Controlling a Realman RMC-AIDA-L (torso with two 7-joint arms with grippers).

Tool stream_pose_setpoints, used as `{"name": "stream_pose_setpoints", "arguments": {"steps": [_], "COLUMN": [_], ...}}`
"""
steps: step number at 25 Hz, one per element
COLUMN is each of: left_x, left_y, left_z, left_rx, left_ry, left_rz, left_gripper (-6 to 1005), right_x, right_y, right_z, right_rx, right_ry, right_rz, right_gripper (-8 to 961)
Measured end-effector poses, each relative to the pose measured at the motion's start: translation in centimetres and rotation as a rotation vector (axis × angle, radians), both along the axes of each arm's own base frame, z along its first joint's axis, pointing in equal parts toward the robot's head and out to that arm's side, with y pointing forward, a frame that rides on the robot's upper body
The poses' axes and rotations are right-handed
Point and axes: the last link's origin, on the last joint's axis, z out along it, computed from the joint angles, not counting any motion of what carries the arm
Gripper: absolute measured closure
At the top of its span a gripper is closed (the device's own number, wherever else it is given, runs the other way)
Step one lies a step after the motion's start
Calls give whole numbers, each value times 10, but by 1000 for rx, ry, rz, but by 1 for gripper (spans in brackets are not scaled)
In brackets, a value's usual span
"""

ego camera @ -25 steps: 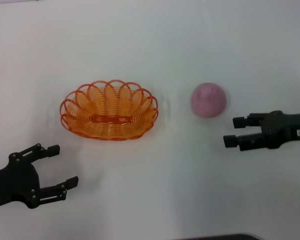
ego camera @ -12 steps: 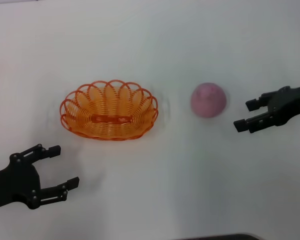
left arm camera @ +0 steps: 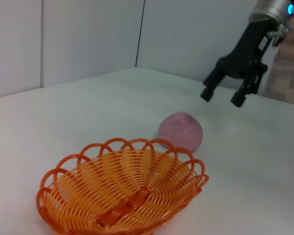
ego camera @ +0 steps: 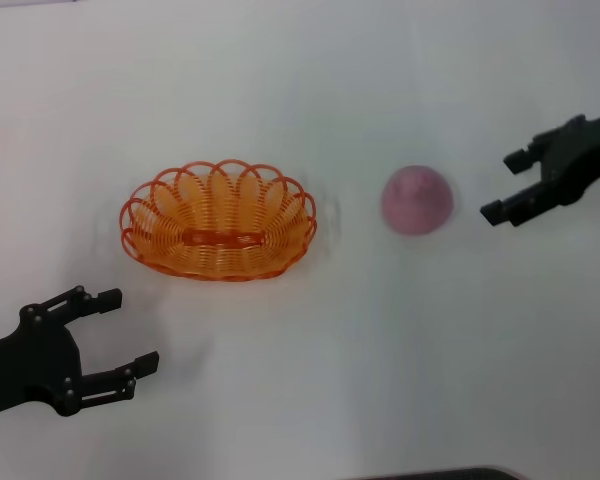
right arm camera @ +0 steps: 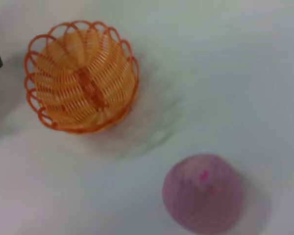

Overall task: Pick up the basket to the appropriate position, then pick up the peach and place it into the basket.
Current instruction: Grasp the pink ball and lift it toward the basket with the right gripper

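Observation:
The orange wire basket (ego camera: 218,221) sits empty on the white table, left of centre; it also shows in the left wrist view (left arm camera: 122,191) and the right wrist view (right arm camera: 81,76). The pink-purple peach (ego camera: 417,200) rests on the table to the basket's right, apart from it, and shows in the wrist views (left arm camera: 181,131) (right arm camera: 203,192). My right gripper (ego camera: 508,185) is open and empty, raised to the right of the peach; the left wrist view shows it (left arm camera: 223,96) above and beyond the peach. My left gripper (ego camera: 130,332) is open and empty at the front left, nearer than the basket.
The white table (ego camera: 310,380) spreads all round. Pale wall panels (left arm camera: 88,39) stand behind the table in the left wrist view. A dark edge (ego camera: 430,474) shows at the bottom of the head view.
My right gripper has moved up and away to the right, from level with the peach's near side to beside and above it. The left arm, basket and peach have not moved.

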Motion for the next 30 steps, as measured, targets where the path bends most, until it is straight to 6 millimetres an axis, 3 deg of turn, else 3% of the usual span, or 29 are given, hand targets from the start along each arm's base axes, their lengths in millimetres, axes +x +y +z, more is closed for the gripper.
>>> {"name": "stream_pose_setpoints", "arguments": {"steps": [12, 30], "left_x": [2, 3], "left_y": [2, 3], "left_z": [0, -1], "left_rx": [-5, -9], "left_ry": [1, 1], "left_rz": [-9, -13], "left_gripper": [116, 116], "right_x": [-29, -29], "right_y": [21, 33], "right_z": [-18, -61], "right_rx": [-50, -57], "right_ry": [-108, -132], "right_rz": [103, 134], "right_gripper": [28, 40]}}
